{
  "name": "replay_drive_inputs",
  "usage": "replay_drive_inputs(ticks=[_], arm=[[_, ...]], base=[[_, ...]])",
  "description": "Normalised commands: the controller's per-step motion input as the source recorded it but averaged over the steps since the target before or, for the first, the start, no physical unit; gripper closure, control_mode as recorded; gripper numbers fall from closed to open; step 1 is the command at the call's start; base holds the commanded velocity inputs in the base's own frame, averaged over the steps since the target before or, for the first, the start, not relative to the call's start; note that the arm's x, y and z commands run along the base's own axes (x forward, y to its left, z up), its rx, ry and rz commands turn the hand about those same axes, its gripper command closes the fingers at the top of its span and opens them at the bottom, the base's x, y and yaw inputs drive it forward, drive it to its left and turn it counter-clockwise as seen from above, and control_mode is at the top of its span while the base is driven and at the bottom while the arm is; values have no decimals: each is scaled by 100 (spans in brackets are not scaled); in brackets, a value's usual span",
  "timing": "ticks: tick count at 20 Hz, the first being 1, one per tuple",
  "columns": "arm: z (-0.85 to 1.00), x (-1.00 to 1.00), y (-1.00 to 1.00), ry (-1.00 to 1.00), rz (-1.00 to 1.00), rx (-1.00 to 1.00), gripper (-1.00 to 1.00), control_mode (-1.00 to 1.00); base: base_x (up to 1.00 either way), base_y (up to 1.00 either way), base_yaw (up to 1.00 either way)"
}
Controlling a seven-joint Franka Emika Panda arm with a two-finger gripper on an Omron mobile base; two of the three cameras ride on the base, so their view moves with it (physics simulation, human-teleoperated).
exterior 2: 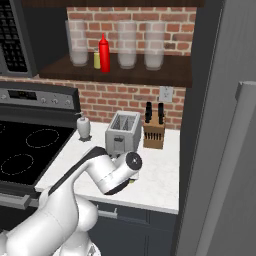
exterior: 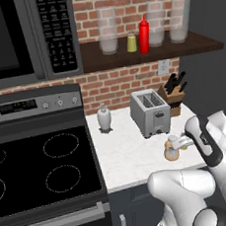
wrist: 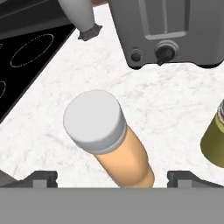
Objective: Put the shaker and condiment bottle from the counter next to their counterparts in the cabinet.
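The condiment bottle (wrist: 124, 159) is orange-tan with a pale grey cap and stands on the white counter (wrist: 175, 100). It lies between the fingertips (wrist: 43, 177) of my open gripper (wrist: 113, 178), which touches nothing. In the left base view the gripper (exterior: 182, 143) hangs right over the bottle (exterior: 170, 153), in front of the toaster. The deep yellow-olive shaker (wrist: 214, 142) stands just to the bottle's right. Up on the cabinet shelf (exterior: 153, 53) stand the red squeeze bottle (exterior: 144, 34) and the pale yellow-green shaker (exterior: 132, 43), among clear glass jars.
A silver toaster (exterior: 149, 112) stands just behind the bottle, a knife block (exterior: 175, 98) to its right and a white soap dispenser (exterior: 104, 117) to its left. The black stove (exterior: 42, 168) borders the counter on the left. A tall grey fridge (exterior 2: 225, 150) walls off the right.
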Motion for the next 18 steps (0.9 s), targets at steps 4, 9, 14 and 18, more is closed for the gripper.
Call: replay_drive_inputs(ticks=[4,9,14,18], arm=[[-15,19,0,0,0,0,-100,-100],[-26,22,2,0,1,0,-100,-100],[-45,22,17,0,3,0,100,-100],[-23,6,1,5,4,0,100,-100]], base=[[0,0,0],[0,0,0],[0,0,0],[0,0,0]])
